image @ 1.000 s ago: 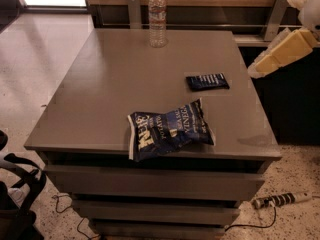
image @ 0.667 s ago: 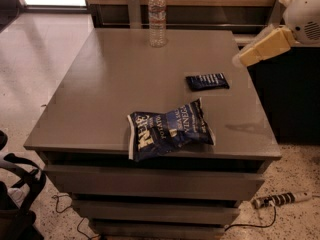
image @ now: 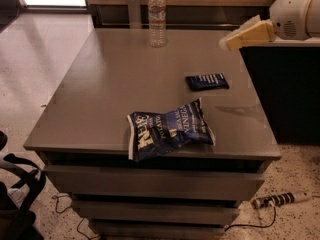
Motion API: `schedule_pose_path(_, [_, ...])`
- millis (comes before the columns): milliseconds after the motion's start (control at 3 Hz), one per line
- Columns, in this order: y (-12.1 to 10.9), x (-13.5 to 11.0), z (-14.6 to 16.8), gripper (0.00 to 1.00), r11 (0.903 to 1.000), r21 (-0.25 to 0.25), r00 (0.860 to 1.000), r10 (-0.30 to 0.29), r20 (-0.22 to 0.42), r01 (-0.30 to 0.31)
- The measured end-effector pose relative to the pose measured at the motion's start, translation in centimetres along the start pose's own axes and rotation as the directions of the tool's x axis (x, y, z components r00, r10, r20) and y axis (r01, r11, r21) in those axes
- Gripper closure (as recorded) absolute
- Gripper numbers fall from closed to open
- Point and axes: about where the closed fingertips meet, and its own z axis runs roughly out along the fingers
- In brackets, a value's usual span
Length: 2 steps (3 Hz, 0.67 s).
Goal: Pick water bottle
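Note:
The water bottle point(image: 157, 17) stands upright at the far edge of the grey table point(image: 100, 94), clear with a white cap and a pale label band. My gripper point(image: 236, 35) comes in from the upper right on a white arm, its cream-coloured tip hovering above the table's far right side. It is well to the right of the bottle and apart from it.
A dark blue chip bag point(image: 170, 129) lies near the table's front edge. A small dark blue packet point(image: 207, 81) lies right of centre. A power strip point(image: 280, 200) and cable lie on the floor at the right. A dark chair part point(image: 17, 194) is at the lower left.
My gripper has moved left, from the right edge of the view toward the table's far right corner. The bottle, bag and packet have not moved.

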Motion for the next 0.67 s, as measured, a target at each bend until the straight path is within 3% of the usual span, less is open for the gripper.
schedule_pose_path(333, [0.0,0.0,0.0,0.00,1.0000,0.000,1.000,0.000,0.000,0.000])
schedule_pose_path(667, [-1.4,-0.5,1.8,0.00,0.9992,-0.036,1.000,0.017,0.019,-0.016])
